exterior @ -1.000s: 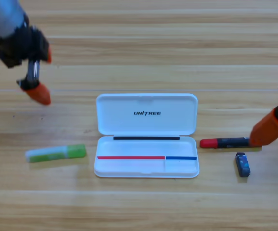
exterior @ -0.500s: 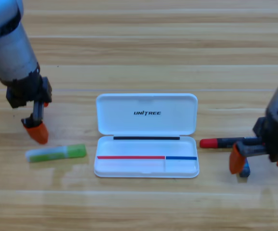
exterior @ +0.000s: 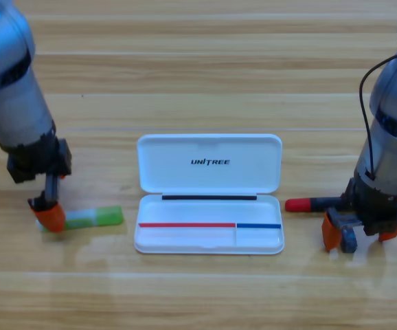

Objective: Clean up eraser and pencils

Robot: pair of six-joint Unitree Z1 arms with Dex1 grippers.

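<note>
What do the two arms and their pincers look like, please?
Both arms are thick grey cylinders ending in black wrist blocks. The left pincer and the right pincer each have orange jaws. A thin black cable loops along the right arm.

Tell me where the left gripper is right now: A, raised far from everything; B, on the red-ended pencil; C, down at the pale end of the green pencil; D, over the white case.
C: the left gripper sits low at the pale left end of the green pencil, left of the white case.

Pale wooden table (exterior: 198, 69); long horizontal planks; soft glare
</note>
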